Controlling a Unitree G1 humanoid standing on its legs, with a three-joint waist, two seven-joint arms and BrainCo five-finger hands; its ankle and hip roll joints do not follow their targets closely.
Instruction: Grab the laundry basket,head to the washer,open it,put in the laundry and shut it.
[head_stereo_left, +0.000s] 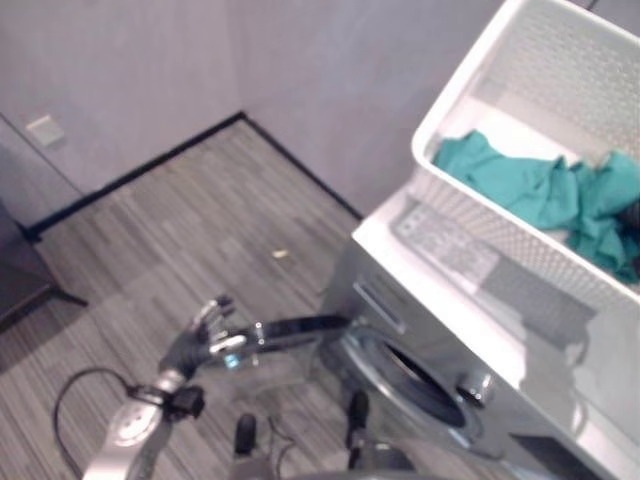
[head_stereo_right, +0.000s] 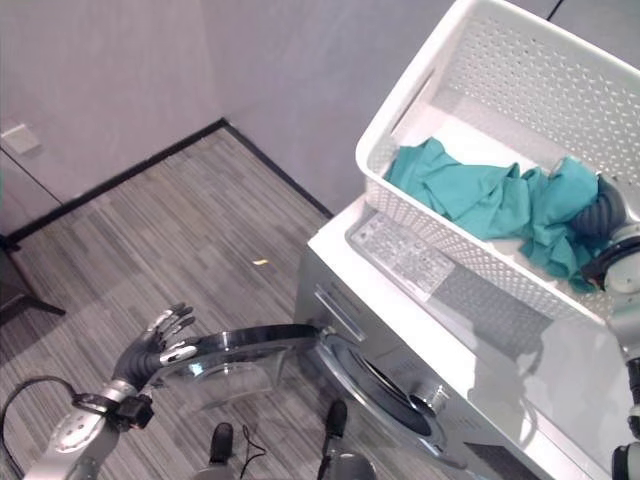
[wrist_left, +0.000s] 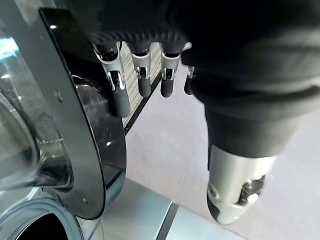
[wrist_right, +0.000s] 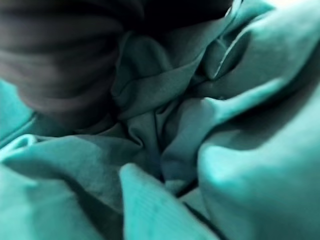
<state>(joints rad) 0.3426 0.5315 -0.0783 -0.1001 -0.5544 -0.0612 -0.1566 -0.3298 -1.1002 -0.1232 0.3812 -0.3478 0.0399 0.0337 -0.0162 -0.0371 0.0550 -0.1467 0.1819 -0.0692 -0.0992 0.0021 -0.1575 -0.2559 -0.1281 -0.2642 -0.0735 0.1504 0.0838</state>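
Right eye view: a white laundry basket (head_stereo_right: 470, 255) with perforated walls sits on the flat top of the washer (head_stereo_right: 520, 360), and a heap of teal laundry (head_stereo_right: 470, 200) lies inside it. The right hand (head_stereo_right: 600, 215) reaches down into the basket at the far end of the heap, its dark ribbed cover pressed among the folds. In the right wrist view the teal cloth (wrist_right: 210, 150) is bunched close around that cover, and the fingers are buried in it, so I cannot tell whether they grasp the cloth or lie loose.

The round washer door (head_stereo_right: 240, 345) is swung open, standing out from the front of the machine over the striped wooden floor (head_stereo_right: 170, 230), with the dark drum opening (head_stereo_right: 385, 385) exposed behind it. The left hand (head_stereo_right: 155, 345) is at the outer edge of the door; its fingers (wrist_left: 142, 80) are straight and relaxed, lying just beside the door's dark glossy rim (wrist_left: 80, 125) in the left wrist view, with the thumb (wrist_left: 235, 195) held apart. A small pale scrap (head_stereo_right: 260, 262) lies on the floor, well apart from the washer.
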